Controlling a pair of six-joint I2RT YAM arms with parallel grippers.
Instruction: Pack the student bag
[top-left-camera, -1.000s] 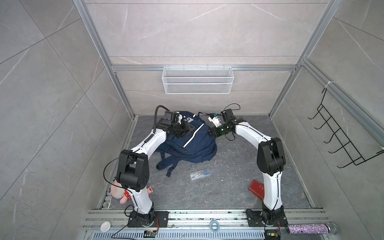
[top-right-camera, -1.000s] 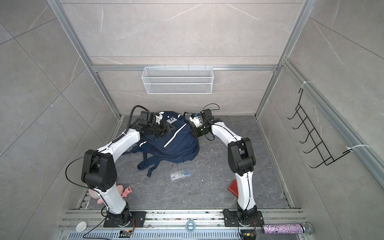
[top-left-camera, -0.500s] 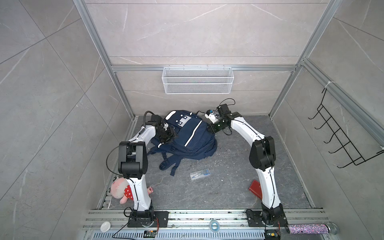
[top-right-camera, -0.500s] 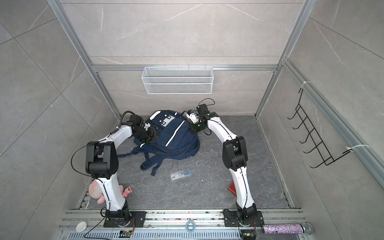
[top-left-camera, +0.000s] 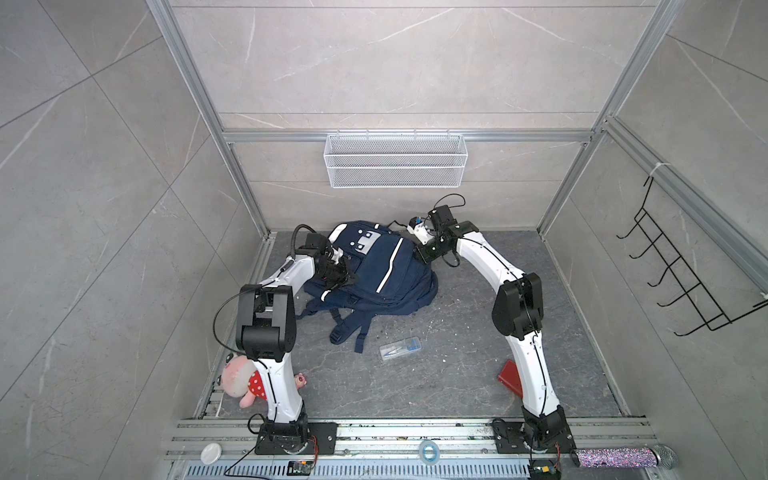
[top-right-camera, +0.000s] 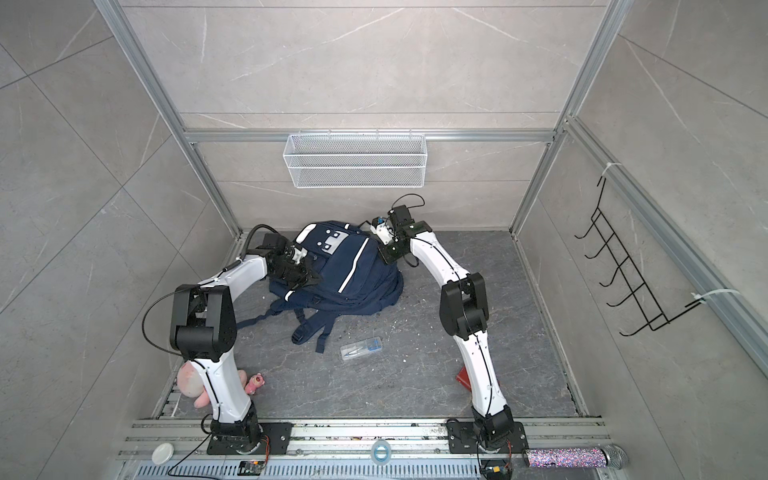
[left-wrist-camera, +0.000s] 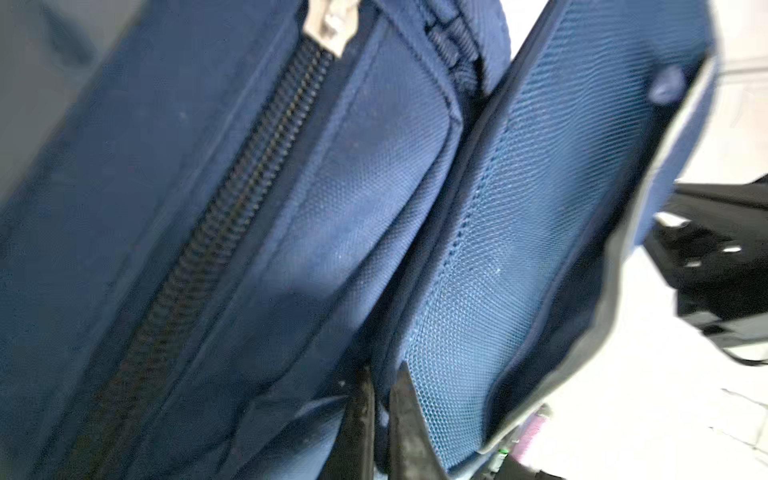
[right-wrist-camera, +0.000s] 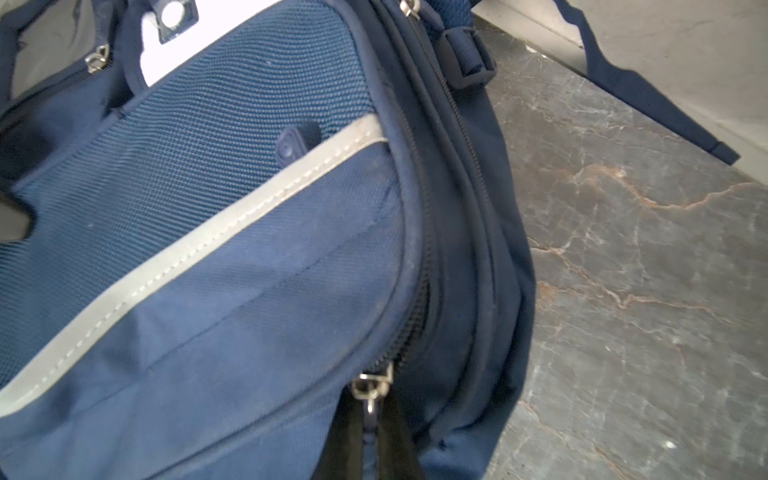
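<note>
The student bag (top-left-camera: 376, 276) (top-right-camera: 343, 272), navy with white stripes, lies at the back of the floor with its straps trailing forward. At the bag's left side my left gripper (top-left-camera: 345, 277) (top-right-camera: 312, 276) is shut. In the left wrist view the left gripper (left-wrist-camera: 384, 419) pinches a seam of the bag's fabric (left-wrist-camera: 374, 216) between its dark fingers (left-wrist-camera: 405, 428). On the bag's right edge my right gripper (top-left-camera: 417, 249) (top-right-camera: 384, 250) is shut too. The right wrist view shows the right gripper (right-wrist-camera: 370, 436) shut on a metal zip pull (right-wrist-camera: 370, 392).
A clear pencil case (top-left-camera: 400, 348) lies in front of the bag. Behind the right arm is a red object (top-left-camera: 510, 376), and a pink plush toy (top-left-camera: 241, 380) sits by the left arm's base. A wire basket (top-left-camera: 395, 160) hangs on the back wall and a black hook rack (top-left-camera: 685, 282) on the right wall.
My left gripper moved from the top of the bag to its left side and closed on the fabric. The bag turned a little in place. The right gripper kept its hold.
</note>
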